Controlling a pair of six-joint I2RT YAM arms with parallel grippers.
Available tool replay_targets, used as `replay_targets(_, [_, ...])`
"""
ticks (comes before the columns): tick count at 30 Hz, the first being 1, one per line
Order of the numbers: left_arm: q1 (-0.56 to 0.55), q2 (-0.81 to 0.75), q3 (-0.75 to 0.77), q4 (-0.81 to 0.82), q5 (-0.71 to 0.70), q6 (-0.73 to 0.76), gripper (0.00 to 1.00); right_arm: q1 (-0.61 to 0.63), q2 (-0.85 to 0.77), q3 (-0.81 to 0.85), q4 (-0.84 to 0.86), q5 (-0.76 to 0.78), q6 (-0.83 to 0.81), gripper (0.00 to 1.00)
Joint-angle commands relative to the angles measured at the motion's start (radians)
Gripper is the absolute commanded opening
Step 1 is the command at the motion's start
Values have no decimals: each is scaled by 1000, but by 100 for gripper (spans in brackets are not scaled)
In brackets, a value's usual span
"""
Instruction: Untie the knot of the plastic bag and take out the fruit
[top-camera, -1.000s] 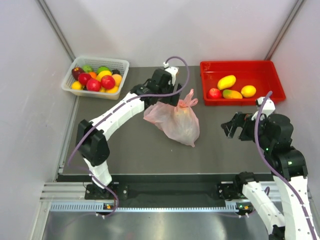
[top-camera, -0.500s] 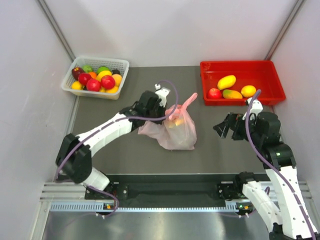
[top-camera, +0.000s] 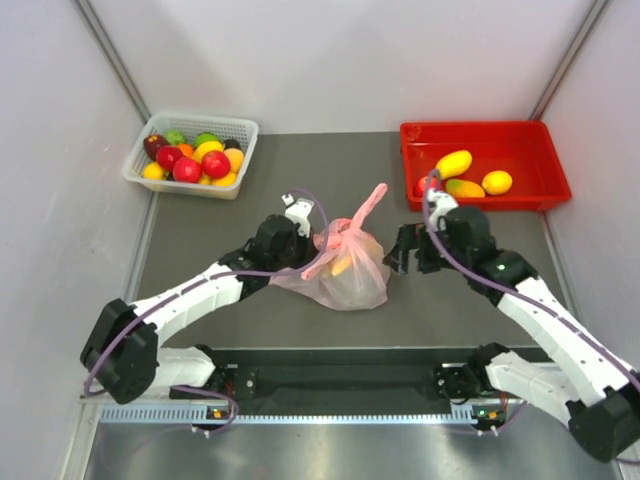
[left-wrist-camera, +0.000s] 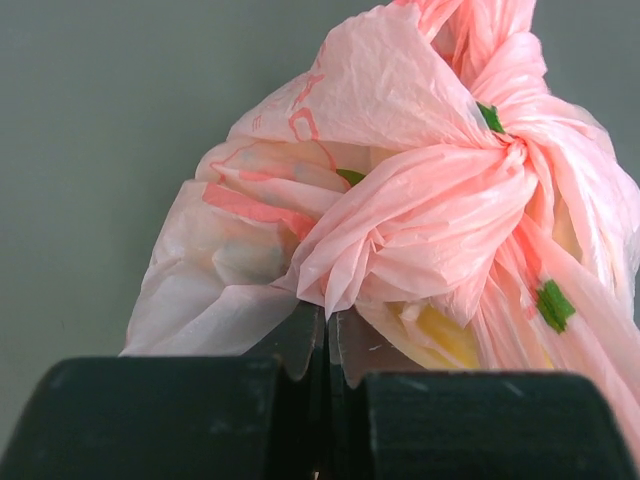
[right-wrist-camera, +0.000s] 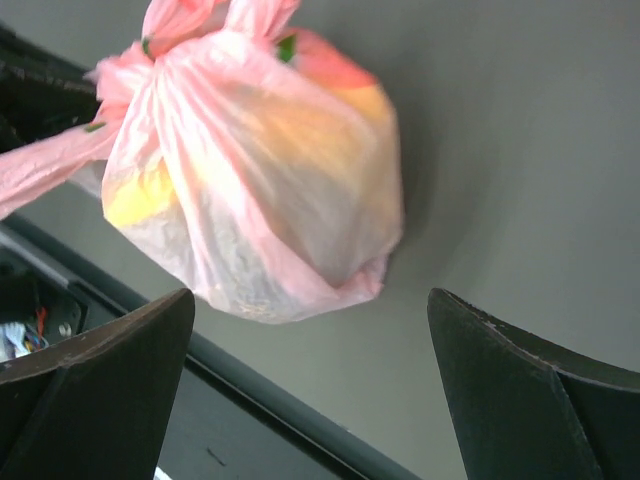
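We see the plastic bag (top-camera: 355, 278) sitting on the dark worktop (top-camera: 230, 215). It is about halfway between the left and right edges, and closer to the near edge than the far one. The bag is pink and thin, and it is tied shut. The knot (left-wrist-camera: 512, 152) is on top of the bag. One long pink strap (top-camera: 368, 200) sticks out from it toward the far edge. We can see something yellow through the plastic, so the fruit (right-wrist-camera: 135, 195) is inside the bag.

Our left tool (left-wrist-camera: 327, 335) is at the left side of the bag. Its two fingers are pressed together, and they pinch a fold of the pink plastic just below the knot. Our right tool (top-camera: 402, 252) is just beside the bag on the right and does not touch it. Its fingers are spread wide with nothing in them.

A white basket (top-camera: 243, 128) of small round fruits (top-camera: 190, 165) sits at the far left corner. A red tray (top-camera: 470, 130) with yellow and red fruits (top-camera: 453, 163) sits at the far right corner.
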Motion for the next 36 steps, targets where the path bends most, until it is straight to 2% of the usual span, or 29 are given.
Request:
replay_targets(1, [1, -52, -70, 28, -46, -39, 0, 132, 47, 31, 145, 159, 23, 100])
replay_targets(7, [1, -106, -115, 46, -40, -44, 0, 196, 149, 37, 290, 139, 8, 97])
replay_targets(11, [1, -100, -124, 48, -43, -57, 0, 236, 263, 89, 321, 104, -25, 86])
replay_targets(18, [1, -116, -121, 48, -53, -59, 0, 282, 370, 126, 363, 70, -57, 87])
replay_targets(21, [1, -123, -124, 46, -53, -60, 0, 282, 402, 140, 363, 78, -63, 82])
replay_targets(22, [1, -123, -124, 46, -53, -62, 0, 284, 419, 146, 363, 72, -68, 78])
replay_targets(23, [1, -124, -126, 48, -54, -63, 0, 284, 425, 153, 360, 70, -71, 64])
replay_targets(25, [1, -129, -129, 46, -59, -68, 0, 284, 434, 156, 354, 72, -72, 51])
replay_targets(26, [1, -132, -133, 48, -63, -70, 0, 284, 433, 153, 355, 72, -72, 38])
replay_targets(28, [1, -144, -139, 48, -69, -76, 0, 284, 419, 141, 352, 85, -69, 23])
replay_targets(29, [1, -146, -141, 48, -86, -77, 0, 284, 411, 134, 352, 90, -66, 11])
replay_targets(30, [-1, -155, -143, 48, -100, -82, 0, 286, 400, 129, 346, 114, -58, 5])
replay_targets(31, [1, -159, -146, 48, -118, -85, 0, 284, 375, 114, 337, 133, -55, 0])
replay_targets(33, [1, -162, -144, 36, -192, -103, 0, 284, 339, 94, 326, 177, -39, 0])
replay_targets(36, [2, -179, -144, 2, -293, -128, 0, 284, 258, 54, 269, 326, 7, 0])
